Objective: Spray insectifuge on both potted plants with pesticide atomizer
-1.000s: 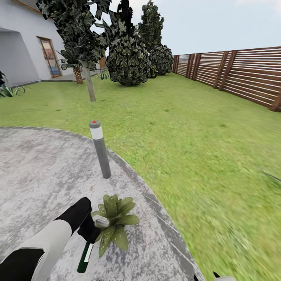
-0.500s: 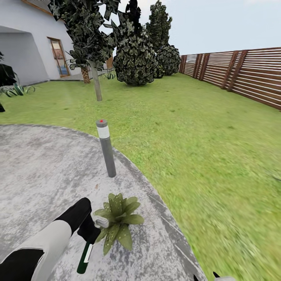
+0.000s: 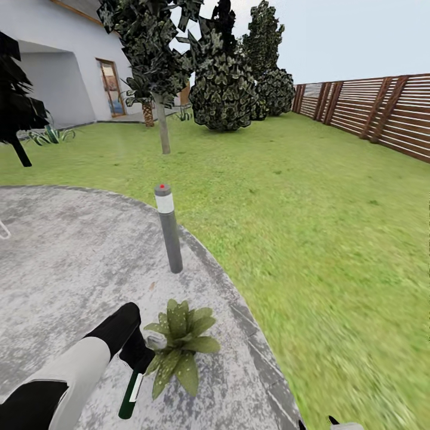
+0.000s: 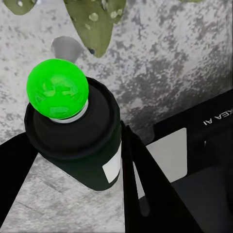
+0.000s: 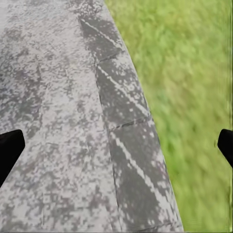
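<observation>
My left gripper (image 3: 137, 360) is shut on the pesticide atomizer (image 3: 129, 393), a slim dark green bottle with a white stripe. Its pale nozzle head (image 3: 156, 341) points at one potted plant (image 3: 181, 345), a low green rosette on the grey patio (image 3: 65, 263). In the left wrist view the atomizer (image 4: 77, 141) sits between the black fingers (image 4: 145, 189). Just beyond it are leaves (image 4: 94, 22) dotted with whitish insectifuge specks (image 4: 93, 16). My right gripper (image 5: 116, 148) is open over the patio's paved rim. Its tips (image 3: 334, 423) show at the head view's lower edge.
A grey bollard lamp (image 3: 168, 227) with a red dot stands on the patio beyond the plant. Lawn (image 3: 310, 215) spreads to the right, up to a slatted brown fence (image 3: 382, 107). Dark trees (image 3: 224, 77) and a house (image 3: 65, 77) lie far ahead.
The head view has swung to the left, so the lamp, trees and fence sit further right in the picture. The left gripper keeps its hold on the atomizer beside the plant.
</observation>
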`<state>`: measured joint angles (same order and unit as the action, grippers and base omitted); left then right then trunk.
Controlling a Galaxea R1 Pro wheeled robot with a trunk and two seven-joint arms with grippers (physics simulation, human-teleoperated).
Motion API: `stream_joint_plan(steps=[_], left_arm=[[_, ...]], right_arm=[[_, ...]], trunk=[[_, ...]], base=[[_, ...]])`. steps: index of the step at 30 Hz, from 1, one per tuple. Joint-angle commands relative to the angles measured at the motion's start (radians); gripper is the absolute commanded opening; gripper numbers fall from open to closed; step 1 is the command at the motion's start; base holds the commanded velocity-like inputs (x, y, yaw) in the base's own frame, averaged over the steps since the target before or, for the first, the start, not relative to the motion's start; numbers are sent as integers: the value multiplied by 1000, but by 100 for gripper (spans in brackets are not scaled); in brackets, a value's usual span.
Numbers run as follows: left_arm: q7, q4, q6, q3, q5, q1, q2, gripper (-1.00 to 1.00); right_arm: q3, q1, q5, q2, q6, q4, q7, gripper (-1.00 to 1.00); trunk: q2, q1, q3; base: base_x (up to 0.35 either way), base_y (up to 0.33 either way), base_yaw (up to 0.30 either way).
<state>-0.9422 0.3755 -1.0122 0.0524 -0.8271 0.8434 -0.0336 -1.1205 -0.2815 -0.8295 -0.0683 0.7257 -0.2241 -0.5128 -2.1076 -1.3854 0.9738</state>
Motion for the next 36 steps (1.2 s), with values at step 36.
stream_joint_plan(steps=[36], left_arm=[[-10,2,-5,3,-4,0,-7,-100]], right_arm=[[-7,-1,-2,5,1,2,-9,100]], trunk=[[0,0,1]], base=[[56,-182,202]])
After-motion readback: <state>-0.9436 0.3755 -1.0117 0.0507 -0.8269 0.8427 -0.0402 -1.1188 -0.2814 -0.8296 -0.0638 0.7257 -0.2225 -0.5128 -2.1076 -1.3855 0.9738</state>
